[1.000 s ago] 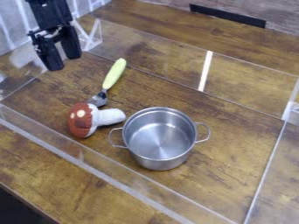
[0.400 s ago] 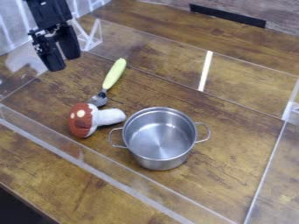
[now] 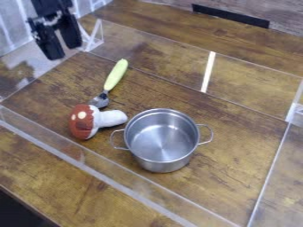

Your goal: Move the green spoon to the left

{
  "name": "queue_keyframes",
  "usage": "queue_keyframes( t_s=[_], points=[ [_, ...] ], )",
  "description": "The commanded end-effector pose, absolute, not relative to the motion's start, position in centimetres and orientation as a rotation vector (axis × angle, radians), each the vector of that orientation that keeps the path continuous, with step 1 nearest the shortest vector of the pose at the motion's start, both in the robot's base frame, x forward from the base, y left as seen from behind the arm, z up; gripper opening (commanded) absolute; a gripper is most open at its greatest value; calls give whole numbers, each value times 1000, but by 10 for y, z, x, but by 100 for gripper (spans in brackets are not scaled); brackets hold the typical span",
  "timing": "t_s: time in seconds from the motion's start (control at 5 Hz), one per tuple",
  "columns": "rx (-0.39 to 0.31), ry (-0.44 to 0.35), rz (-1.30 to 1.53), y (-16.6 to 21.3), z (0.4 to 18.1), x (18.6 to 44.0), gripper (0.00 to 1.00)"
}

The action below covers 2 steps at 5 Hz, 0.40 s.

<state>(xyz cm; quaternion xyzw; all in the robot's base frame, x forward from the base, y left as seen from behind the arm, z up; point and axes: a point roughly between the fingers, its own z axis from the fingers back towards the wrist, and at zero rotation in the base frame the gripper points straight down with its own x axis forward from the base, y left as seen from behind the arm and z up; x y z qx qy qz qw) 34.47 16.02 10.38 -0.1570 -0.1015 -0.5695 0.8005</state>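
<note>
The green spoon [image 3: 112,78] lies flat on the wooden table, yellow-green handle pointing up and away, small silver bowl [image 3: 103,97] toward the mushroom. My black gripper [image 3: 55,53] hangs at the upper left, well to the left of the spoon and above the table. Its fingers [image 3: 48,46] stand apart with nothing between them, so it is open and holds nothing.
A toy mushroom [image 3: 90,119] with a red cap and white stem lies just below the spoon's bowl. A steel pot [image 3: 162,139] with two side handles stands right of it. Clear acrylic walls [image 3: 211,71] ring the work area.
The gripper has risen a little at the upper left, staying open. The spoon, mushroom and pot have not moved.
</note>
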Motion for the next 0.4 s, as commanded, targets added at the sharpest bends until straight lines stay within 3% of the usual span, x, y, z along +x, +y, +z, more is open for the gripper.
queue_keyframes(
  t_s=[0.0,0.2],
  points=[
    [-255,-263,-1243,175,132,350,0],
    [-268,-269,-1262,177,133,354,100]
  ],
)
